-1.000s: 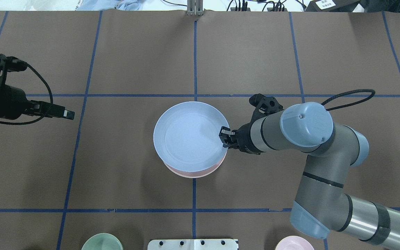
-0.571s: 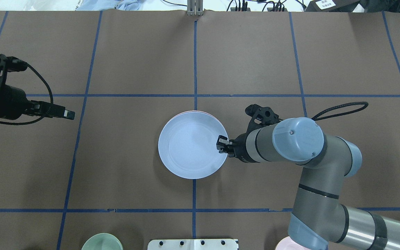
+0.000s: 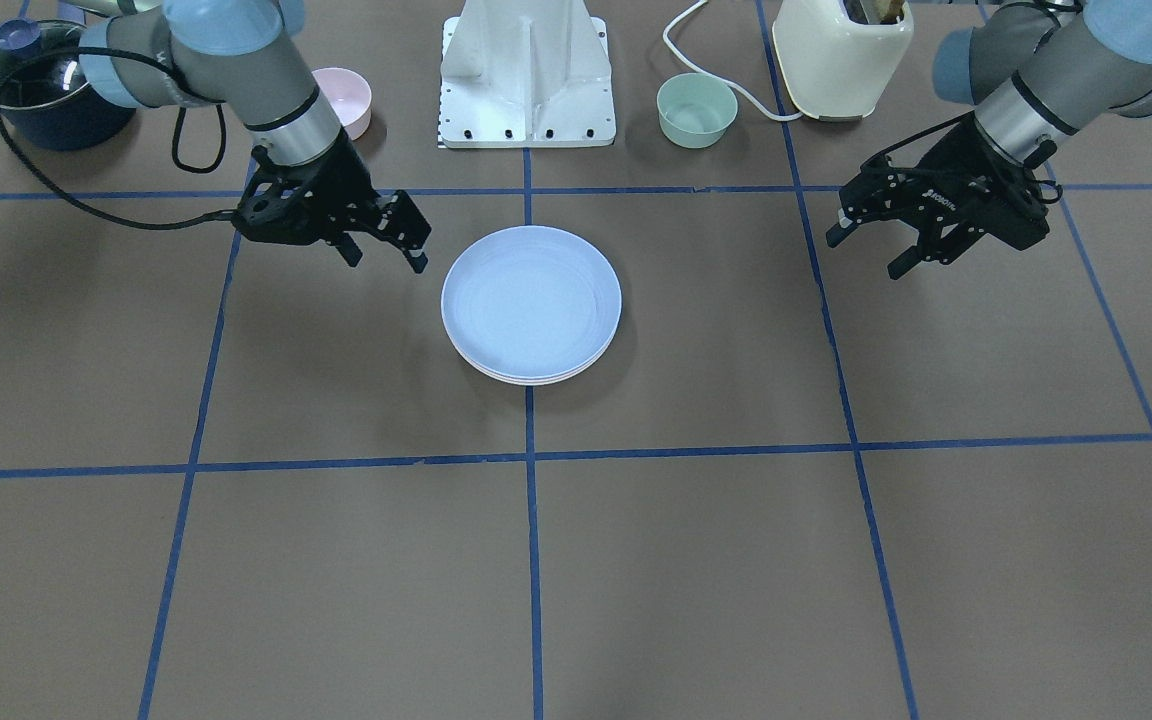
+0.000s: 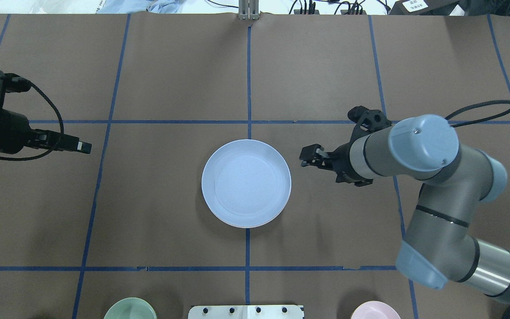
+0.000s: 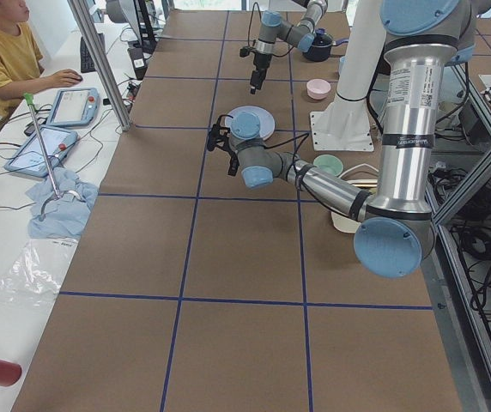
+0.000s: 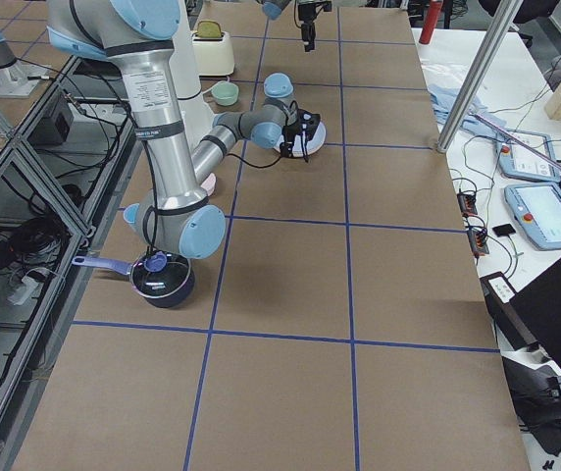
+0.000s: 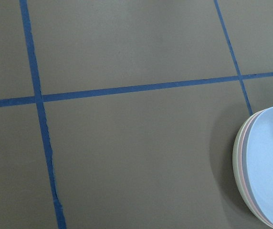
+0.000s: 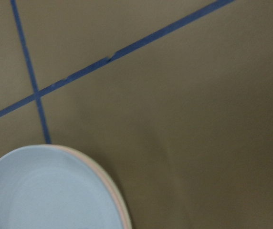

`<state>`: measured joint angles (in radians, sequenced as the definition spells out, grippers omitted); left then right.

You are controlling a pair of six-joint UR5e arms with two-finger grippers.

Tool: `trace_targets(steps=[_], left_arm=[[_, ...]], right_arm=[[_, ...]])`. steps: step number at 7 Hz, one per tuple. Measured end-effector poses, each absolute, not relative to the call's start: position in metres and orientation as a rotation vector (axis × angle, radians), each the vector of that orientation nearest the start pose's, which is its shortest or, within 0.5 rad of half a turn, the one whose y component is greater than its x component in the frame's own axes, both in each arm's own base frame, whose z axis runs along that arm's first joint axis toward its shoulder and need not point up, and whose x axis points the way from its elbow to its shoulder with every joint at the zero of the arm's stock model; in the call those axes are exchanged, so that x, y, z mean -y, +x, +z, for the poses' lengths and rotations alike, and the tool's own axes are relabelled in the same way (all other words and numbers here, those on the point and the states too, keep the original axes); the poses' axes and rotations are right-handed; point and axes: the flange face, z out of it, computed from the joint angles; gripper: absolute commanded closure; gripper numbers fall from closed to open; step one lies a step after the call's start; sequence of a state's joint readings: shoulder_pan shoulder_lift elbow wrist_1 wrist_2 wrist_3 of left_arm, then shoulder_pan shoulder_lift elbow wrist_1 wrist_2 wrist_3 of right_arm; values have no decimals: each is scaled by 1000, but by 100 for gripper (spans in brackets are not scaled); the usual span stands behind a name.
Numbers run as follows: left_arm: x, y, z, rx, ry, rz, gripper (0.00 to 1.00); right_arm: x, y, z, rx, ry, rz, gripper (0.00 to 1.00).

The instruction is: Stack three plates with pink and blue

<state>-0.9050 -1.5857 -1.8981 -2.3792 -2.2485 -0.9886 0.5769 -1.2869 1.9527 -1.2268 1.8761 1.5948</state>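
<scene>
Centrally placed: stacked plates (image 4: 246, 182), light blue uppermost.
Right gripper (image 4: 304, 158) is held near the stack's rim, not touching, jaws parted, empty.

Overhead cam: behind me, over my shoulders, looking forward and down at the table (image 4: 171, 79). Front cam: across the table, facing me, steep down, so my left arm (image 3: 1046, 80) shows on its right. Side cams: one per table end, far back, wide. Wrist cams: close, tilted onto the tabletop. All six share the light blue plate (image 4: 246, 182).
</scene>
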Motion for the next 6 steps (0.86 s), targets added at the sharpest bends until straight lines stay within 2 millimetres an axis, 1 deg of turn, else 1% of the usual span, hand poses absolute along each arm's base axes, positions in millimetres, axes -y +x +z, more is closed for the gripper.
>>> trace_targets(steps=[1,2,4,5,6], left_arm=[[424,229,412,-1178,329,128,1],[421,203,438,-1123,370,162,1],[411,140,493,-991,466,263,1],[405,107,517,-934,500,303,1],[398,76,541,-906,510,330,1]], right_arm=[[405,-377,327,1000,29,330,0],[417,-329,363,956,53,251,0],[436,-206,444,892,92,94,0],[439,-141,488,870,115,31,0],[437,-86,531,850,135,-9,0]])
